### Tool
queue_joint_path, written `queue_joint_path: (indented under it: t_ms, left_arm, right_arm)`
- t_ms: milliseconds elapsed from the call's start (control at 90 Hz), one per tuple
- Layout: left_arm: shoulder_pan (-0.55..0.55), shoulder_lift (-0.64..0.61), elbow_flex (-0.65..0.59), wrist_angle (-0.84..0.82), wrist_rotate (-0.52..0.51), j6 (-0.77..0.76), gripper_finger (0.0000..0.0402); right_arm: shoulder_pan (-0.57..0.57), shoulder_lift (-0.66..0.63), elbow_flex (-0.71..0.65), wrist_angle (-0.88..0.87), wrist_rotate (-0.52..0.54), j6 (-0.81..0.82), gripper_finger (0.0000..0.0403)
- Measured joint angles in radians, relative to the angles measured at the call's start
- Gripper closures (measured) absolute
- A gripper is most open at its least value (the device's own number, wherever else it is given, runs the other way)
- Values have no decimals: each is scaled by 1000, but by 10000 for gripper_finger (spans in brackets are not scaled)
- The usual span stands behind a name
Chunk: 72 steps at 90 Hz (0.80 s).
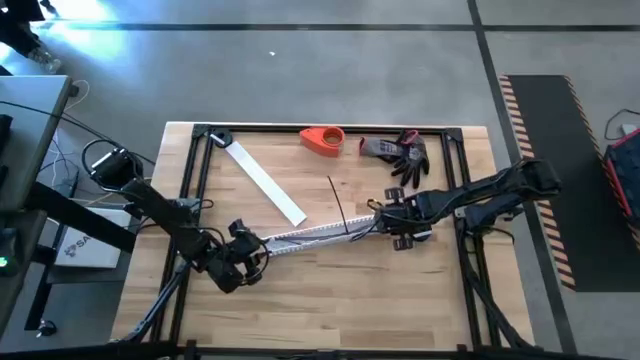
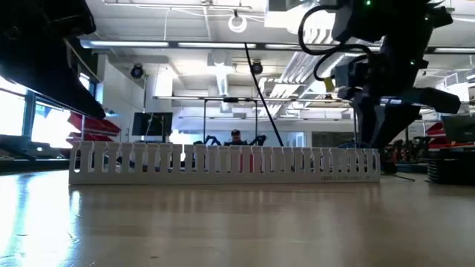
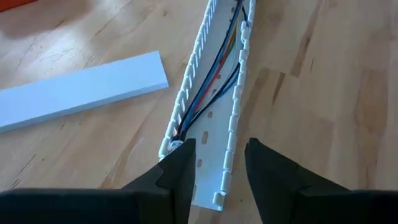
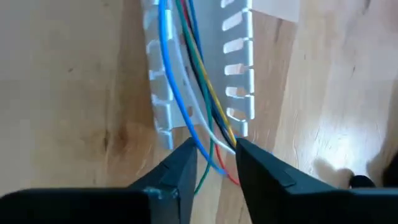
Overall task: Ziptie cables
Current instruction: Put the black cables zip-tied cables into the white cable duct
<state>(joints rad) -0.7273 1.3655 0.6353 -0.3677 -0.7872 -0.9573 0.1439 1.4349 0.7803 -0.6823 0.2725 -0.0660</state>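
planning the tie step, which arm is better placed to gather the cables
Right, probably. The right gripper sits at the channel end where the cables spill out loose between its open fingers. The left gripper, also open, straddles the other end, where the cables stop short inside.

The table point(image 3: 348, 93) is pale wood with visible grain and a soft sheen; the slotted channel point(image 3: 231, 118) looks like smooth white plastic, the cables point(image 4: 186, 68) glossy-sheathed.
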Motion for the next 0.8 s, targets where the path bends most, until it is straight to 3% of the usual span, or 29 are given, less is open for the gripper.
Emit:
queue_joint_path:
  t_ms: [133,278,633,800]
  left_arm:
    - [0,0,0,0,0,0,282]
    - [0,0,0,0,0,0,282]
    - [0,0,0,1,-1,0,282]
    - [0,0,0,5,-6,10,282]
  right_arm:
    - [0,0,0,-5,3,24,388]
    - [-15,0,0,-57,5,92,401]
    - [-43,0,-83,9,-91,213,400]
    - [-29,0,-50,41,-92,194,352]
